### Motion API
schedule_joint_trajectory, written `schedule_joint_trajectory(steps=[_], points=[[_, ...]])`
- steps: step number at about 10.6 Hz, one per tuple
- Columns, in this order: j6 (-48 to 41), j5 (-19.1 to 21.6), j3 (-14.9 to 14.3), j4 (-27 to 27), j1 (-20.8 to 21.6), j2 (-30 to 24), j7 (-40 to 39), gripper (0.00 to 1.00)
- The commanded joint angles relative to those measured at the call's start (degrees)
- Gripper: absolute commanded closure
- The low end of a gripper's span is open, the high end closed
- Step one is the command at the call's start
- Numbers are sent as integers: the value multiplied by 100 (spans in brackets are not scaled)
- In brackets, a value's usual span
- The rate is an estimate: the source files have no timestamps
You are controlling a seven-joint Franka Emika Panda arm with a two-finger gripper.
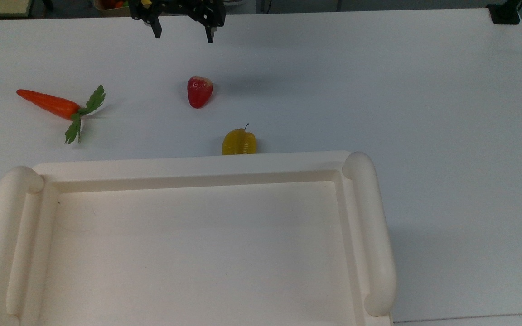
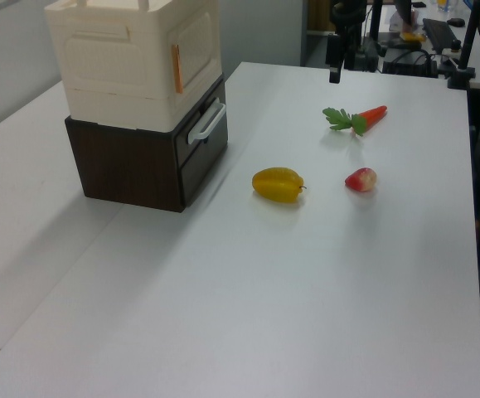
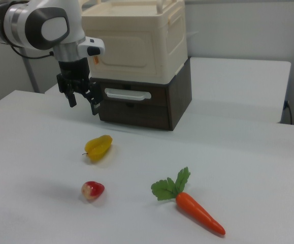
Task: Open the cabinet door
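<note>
Top view's upper edge holds the black two-finger gripper (image 1: 182, 36), fingers spread wide and empty above the white table (image 1: 424, 113), with the red toy strawberry (image 1: 199, 91) just below it in frame; the yellow toy starfruit (image 1: 239, 141) lies lower and slightly right, the orange toy carrot with green leaves (image 1: 57, 106) lower and left. In the right view's upper centre the large cream-white plastic cabinet (image 3: 136, 40) sits on a dark brown drawer unit (image 3: 147, 101); its flat cream-white recessed cabinet door (image 3: 129, 48) lies flush and closed.

White arm (image 3: 40, 23) bent downward, black gripper (image 1: 183, 35) pointing down, jaws spread apart, holding nothing
</note>
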Motion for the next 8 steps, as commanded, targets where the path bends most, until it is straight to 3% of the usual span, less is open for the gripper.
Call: schedule_joint_trajectory(steps=[1,3,8], points=[[404,113,17,-96,-27,-19,-171,0],[817,113,17,-79,-26,34,-611,0],[2354,209,70,-52,183,95,-551,0]])
